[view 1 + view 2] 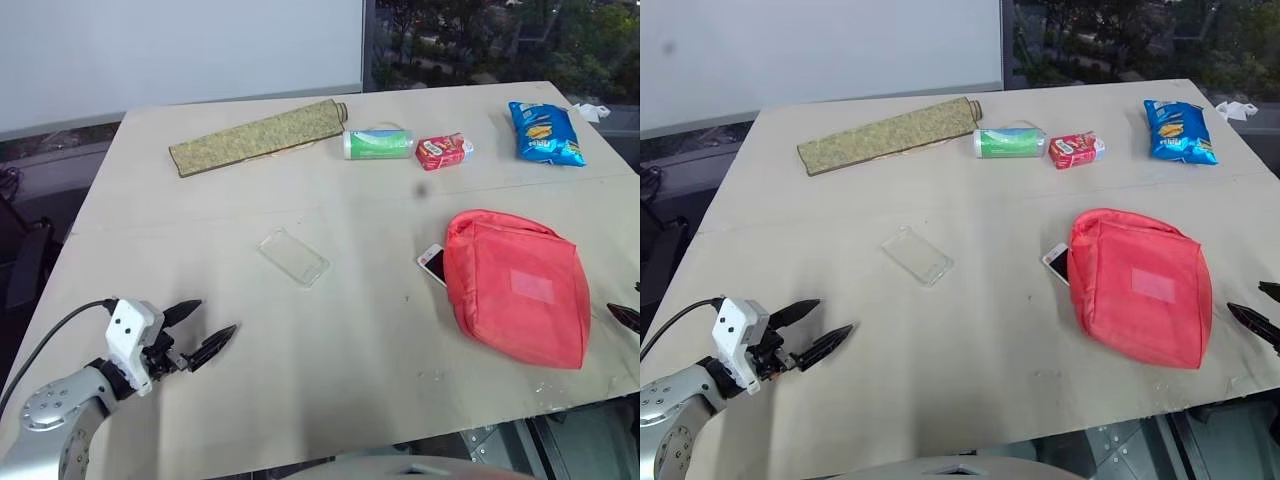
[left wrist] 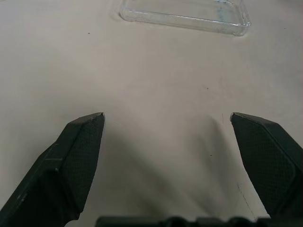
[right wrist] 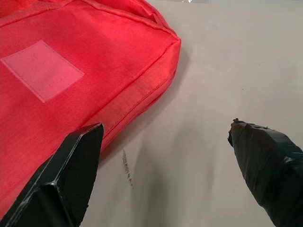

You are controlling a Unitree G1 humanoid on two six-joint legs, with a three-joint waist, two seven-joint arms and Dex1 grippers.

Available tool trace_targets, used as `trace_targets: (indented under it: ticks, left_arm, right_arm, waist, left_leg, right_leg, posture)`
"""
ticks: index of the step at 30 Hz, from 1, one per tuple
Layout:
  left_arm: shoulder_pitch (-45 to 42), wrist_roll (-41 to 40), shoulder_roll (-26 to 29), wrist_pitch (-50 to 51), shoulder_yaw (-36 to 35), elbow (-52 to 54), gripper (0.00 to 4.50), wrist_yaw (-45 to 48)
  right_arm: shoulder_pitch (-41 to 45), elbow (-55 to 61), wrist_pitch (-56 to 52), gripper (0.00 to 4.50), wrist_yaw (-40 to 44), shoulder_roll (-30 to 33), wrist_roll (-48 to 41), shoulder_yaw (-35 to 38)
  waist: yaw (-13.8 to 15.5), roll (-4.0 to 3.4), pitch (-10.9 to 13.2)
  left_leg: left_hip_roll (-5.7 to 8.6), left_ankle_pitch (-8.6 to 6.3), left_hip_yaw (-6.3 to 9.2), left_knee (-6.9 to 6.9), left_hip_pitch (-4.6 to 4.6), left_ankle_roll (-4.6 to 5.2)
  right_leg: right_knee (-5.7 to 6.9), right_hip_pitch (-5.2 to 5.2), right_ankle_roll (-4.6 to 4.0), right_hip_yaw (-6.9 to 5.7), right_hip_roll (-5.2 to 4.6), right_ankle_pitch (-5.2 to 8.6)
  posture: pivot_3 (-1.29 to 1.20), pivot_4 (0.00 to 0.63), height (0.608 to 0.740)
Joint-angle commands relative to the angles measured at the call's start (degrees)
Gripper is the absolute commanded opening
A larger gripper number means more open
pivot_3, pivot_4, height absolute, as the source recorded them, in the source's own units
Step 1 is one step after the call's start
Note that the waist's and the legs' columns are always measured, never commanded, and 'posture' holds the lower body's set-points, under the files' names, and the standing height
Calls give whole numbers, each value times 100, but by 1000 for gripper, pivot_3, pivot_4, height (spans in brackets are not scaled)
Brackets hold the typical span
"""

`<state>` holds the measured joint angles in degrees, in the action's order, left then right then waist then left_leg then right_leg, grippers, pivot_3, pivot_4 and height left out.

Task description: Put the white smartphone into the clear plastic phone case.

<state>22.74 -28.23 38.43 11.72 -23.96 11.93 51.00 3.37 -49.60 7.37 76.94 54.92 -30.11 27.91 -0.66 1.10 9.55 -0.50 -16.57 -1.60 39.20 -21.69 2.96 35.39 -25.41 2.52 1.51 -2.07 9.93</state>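
Note:
The clear plastic phone case [image 1: 293, 258] [image 2: 184, 13] lies empty near the middle of the table, also seen ahead of my left fingers. The white smartphone [image 1: 433, 265] shows only one corner; the rest is hidden under the left edge of a red pouch [image 1: 518, 285]. My left gripper [image 1: 205, 334] hovers open over the near-left part of the table, short of the case and holding nothing. My right gripper [image 3: 165, 130] stands open beside the pouch's near right side, with its fingertips [image 1: 1252, 322] over the tabletop. Bare tabletop lies between its fingers.
Along the far side lie a rolled olive mat [image 1: 258, 136], a green-and-white bottle on its side [image 1: 379, 143], a small red snack packet [image 1: 443, 151] and a blue chip bag [image 1: 546, 132]. The table's front edge [image 1: 400, 430] runs nearer to me than the grippers' fingertips.

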Motion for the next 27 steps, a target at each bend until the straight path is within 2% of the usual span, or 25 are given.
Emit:
trace_targets:
  ticks: [1, 14, 16, 18, 21, 24, 27]
  left_arm:
    - [-5, -51, -53, -186, -34, 12, 4464, 138]
    - [-95, -243, -102, -136, -88, 100, 4464, 386]
    - [-119, -267, -102, -118, -87, 127, 4464, 419]
    - [-85, -560, -17, 127, -90, 235, 4464, 677]
    - [24, -1144, 127, 501, -161, 470, 4464, 1160]
    - [89, -1302, 236, 490, -119, 744, 4464, 1491]
    - [-22, -1580, 359, 660, -88, 1127, 4464, 1647]
  right_arm:
    - [171, -111, 114, 4500, 90, 146, 56, 100]
    - [227, 321, -145, 4500, 8, 9, -6, 212]
    - [288, 546, -699, 4500, -202, -73, -263, 338]
    - [159, 1180, -1969, 4500, -540, -161, -706, 404]
    - [-168, 2132, -3287, 4500, -927, -331, -1125, 407]
    - [-415, 2718, -3876, 4500, -1296, -491, -1132, 267]
    - [-535, 2960, -3855, 4500, -1558, -649, -749, -62]
  waist:
    - [-3, 0, 0]
    - [-13, -1, 0]
    - [-15, -1, 0]
    - [-19, -1, 0]
    - [-11, -1, 0]
    - [-1, -1, 0]
    - [7, -1, 0]
  left_leg:
    - [0, 0, 0, 0, 0, 0]
    - [-2, 0, -21, 1, 8, 0]
    - [-2, 0, -21, 1, 9, 0]
    - [-2, 0, -21, 2, 9, 0]
    - [-3, 0, -21, 1, 1, 0]
    - [-4, 0, -17, 0, -4, 0]
    - [-4, 0, -15, 0, -5, 0]
  right_leg:
    - [0, 0, 0, 0, 0, 0]
    - [5, 0, 1, 12, 2, 0]
    - [5, 0, 1, 12, 2, 0]
    - [6, 0, 1, 14, 3, -1]
    - [13, -13, 1, 17, 2, 0]
    - [15, -20, 1, 13, 2, 0]
    - [14, -19, 1, 11, 3, 0]
  posture:
    - [0, 150, 740]
    - [0, 150, 740]
    - [0, 150, 740]
    - [0, 150, 740]
    - [0, 150, 740]
    - [0, 150, 740]
    - [0, 150, 740]
